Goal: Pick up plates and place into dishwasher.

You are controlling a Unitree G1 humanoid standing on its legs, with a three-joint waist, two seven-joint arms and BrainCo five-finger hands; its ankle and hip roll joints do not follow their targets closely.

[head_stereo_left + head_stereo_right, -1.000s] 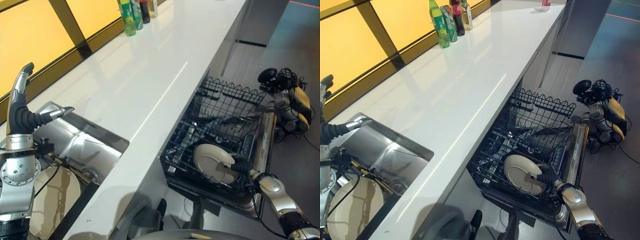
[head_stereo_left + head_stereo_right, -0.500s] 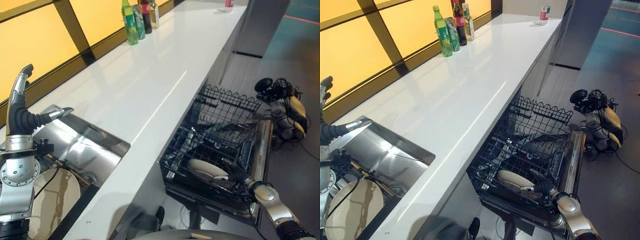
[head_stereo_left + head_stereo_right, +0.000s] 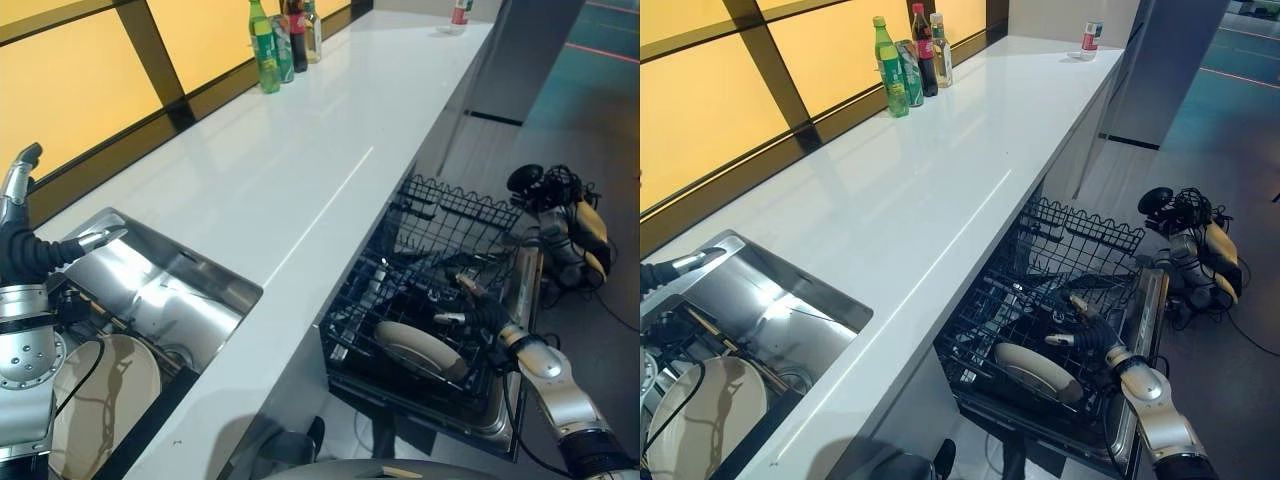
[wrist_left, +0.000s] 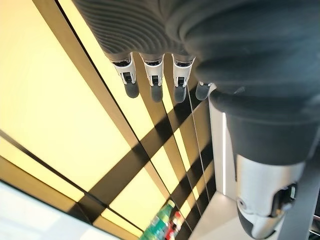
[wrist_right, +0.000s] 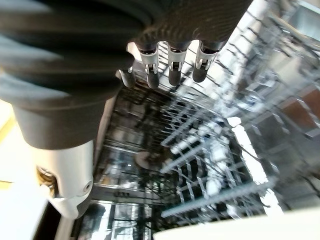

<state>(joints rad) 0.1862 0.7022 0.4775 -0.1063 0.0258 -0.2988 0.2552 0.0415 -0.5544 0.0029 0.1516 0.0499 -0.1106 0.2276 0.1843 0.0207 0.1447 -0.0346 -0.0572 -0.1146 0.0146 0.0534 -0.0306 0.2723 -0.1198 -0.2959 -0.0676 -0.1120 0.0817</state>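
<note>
Cream plate [image 3: 418, 347] lies tilted in dishwasher rack [image 3: 437, 262], lower right; right hand [image 3: 478, 308] just above, fingers spread, empty; left hand [image 3: 22, 252] open, idle; plate likely stiff, glazed, slippery, breakable, best taken by rim.

arms: silver-grey metal shells | left wrist: round silver disc with small screws around it | left hand [image 3: 22, 250]: dark ribbed cover, silver fingers with dark tips | right hand [image 3: 1095, 332]: same dark ribbed cover, silver dark-tipped fingers (thumb set apart, pale casing)
</note>
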